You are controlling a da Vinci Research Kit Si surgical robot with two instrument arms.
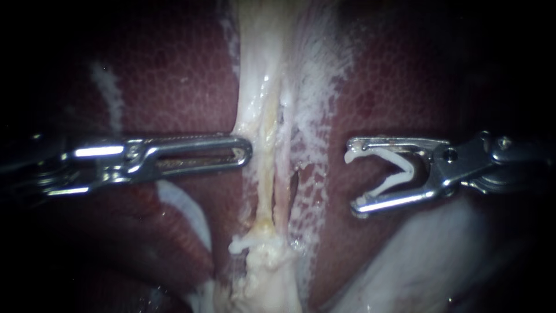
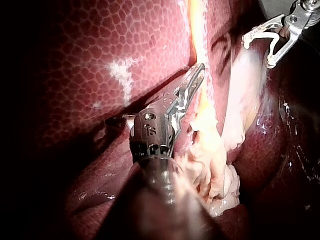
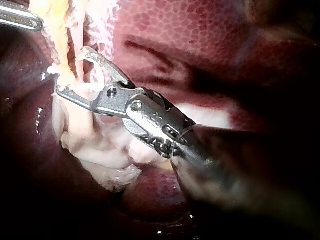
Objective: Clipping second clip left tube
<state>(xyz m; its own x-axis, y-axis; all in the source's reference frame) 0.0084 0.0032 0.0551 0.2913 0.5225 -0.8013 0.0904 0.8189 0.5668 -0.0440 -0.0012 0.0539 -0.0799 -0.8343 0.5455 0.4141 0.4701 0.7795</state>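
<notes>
My right instrument (image 1: 353,177) holds its jaws spread wide, with an open white clip (image 1: 397,168) seated between them, one leg lying along each jaw. The mouth faces left towards the left tube (image 1: 264,185) but stands apart from it, over the liver (image 1: 174,87). The shaft runs in nearly level from the right. The left tube is the yellowish strand running down the middle of the pale tissue. Lower on it sits a white fastened clip (image 1: 246,242), lying across it. On the far side of the tube, my left instrument (image 1: 246,153) lies level from the left, at about the same height as the right one. Its slotted jaws are pressed together and grip the pale tissue's left edge at the tip.
</notes>
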